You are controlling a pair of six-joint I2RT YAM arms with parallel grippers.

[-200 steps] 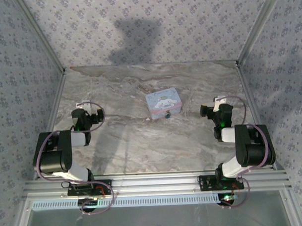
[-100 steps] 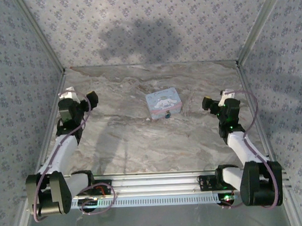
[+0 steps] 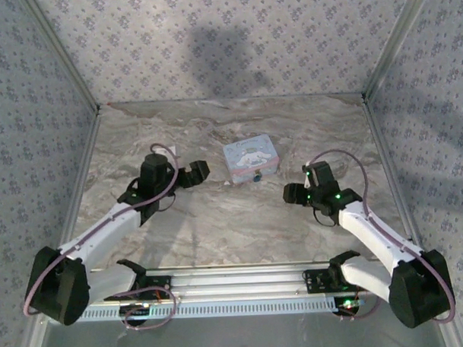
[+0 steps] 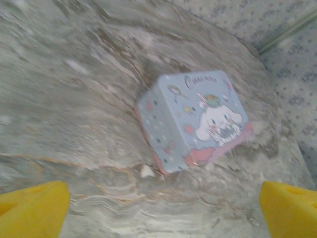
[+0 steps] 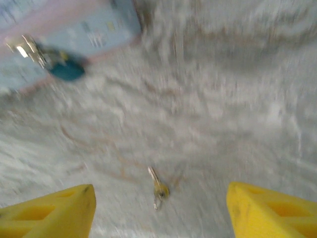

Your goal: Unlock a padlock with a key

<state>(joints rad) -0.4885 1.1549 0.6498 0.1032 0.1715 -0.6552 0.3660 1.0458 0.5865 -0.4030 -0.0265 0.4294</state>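
The padlock (image 5: 67,69) is a tiny blue lock with a silvery part, hanging at the front of the pale blue cartoon tin (image 3: 251,159). In the top view the padlock (image 3: 257,176) shows at the tin's near edge. A small key (image 5: 158,187) with a yellowish head lies flat on the marble, between and just ahead of my right gripper's (image 5: 158,213) yellow fingers (image 5: 49,213). These stand apart with nothing held. My right gripper (image 3: 293,193) is right of the tin. My left gripper (image 3: 197,173) is left of the tin, open and empty, and faces the tin (image 4: 193,119).
The marble tabletop (image 3: 218,220) is walled by patterned panels and metal frame posts (image 3: 383,54). Both arms reach in diagonally from the near rail (image 3: 243,280). A small white chip (image 4: 146,171) lies by the tin's corner.
Both arms have swung from the outer sides toward the middle. The left gripper now sits beside the tin's left. The right has come down and left over the key.
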